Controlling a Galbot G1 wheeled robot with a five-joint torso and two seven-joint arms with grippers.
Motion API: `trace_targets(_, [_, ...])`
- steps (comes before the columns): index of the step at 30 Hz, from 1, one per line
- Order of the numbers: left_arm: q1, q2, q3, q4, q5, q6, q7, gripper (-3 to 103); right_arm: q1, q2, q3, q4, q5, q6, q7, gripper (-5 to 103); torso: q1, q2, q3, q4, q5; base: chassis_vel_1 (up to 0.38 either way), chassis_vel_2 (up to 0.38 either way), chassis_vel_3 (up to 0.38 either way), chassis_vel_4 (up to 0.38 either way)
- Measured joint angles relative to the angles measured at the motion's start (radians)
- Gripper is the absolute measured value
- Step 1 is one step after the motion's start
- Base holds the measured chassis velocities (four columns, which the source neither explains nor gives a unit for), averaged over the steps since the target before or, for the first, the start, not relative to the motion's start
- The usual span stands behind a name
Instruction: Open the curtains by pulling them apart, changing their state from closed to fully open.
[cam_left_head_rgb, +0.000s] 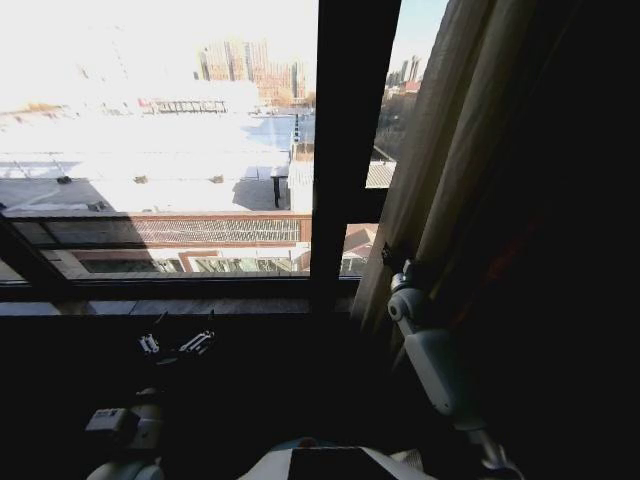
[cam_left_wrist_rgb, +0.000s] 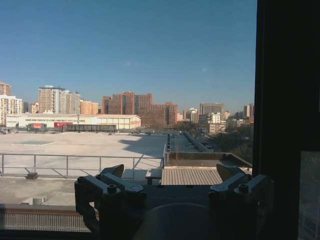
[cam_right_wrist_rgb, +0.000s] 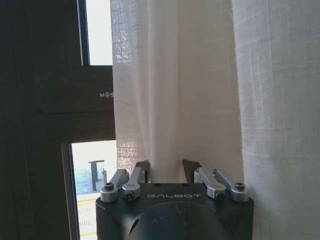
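A cream, pleated curtain (cam_left_head_rgb: 440, 150) hangs bunched at the right of the window, leaving the glass to its left uncovered. My right gripper (cam_left_head_rgb: 392, 258) is raised at the curtain's inner edge. In the right wrist view the woven curtain (cam_right_wrist_rgb: 175, 100) hangs right against this gripper (cam_right_wrist_rgb: 166, 170), and the narrowed fingers are closing on it but do not grip it yet. My left gripper (cam_left_head_rgb: 175, 343) sits low in front of the window sill, away from the fabric. Seen from the left wrist, the left gripper (cam_left_wrist_rgb: 170, 172) is open and empty, facing the glass.
A thick black window frame bar (cam_left_head_rgb: 350, 150) stands upright just left of the curtain and also appears as a dark bar (cam_left_wrist_rgb: 285, 100) in the left wrist view. The dark sill (cam_left_head_rgb: 150, 305) runs below the glass. Rooftops and buildings lie outside.
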Motion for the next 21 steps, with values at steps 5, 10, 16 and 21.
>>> trace_targets(5, [-0.002, 0.000, -0.001, 0.005, 0.000, -0.001, 0.000, 100, 0.002, 0.000, -0.005, -0.001, 0.002, 0.000, 0.003, 24, 0.000, 0.000, 0.000, 0.0000, 0.0000, 0.000, 0.000, 0.000, 0.000])
trace_targets(10, [-0.004, -0.001, -0.001, 0.014, 0.001, -0.004, 0.000, 100, 0.010, 0.000, -0.006, -0.002, 0.029, 0.006, 0.012, 3, 0.000, 0.000, 0.000, 0.0000, 0.0000, 0.000, 0.000, 0.000, 0.000])
trace_targets(16, [-0.006, 0.000, -0.001, 0.022, 0.002, -0.010, 0.000, 100, 0.014, -0.002, -0.003, -0.002, 0.048, 0.007, 0.020, 0, 0.000, 0.000, 0.000, 0.0000, 0.0000, 0.000, 0.000, 0.000, 0.000])
trace_targets(21, [-0.008, 0.000, 0.000, 0.026, 0.003, -0.013, 0.000, 100, 0.019, -0.008, 0.001, 0.002, 0.053, 0.007, 0.022, 0, 0.000, 0.000, 0.000, 0.0000, 0.0001, 0.000, 0.000, 0.000, 0.000])
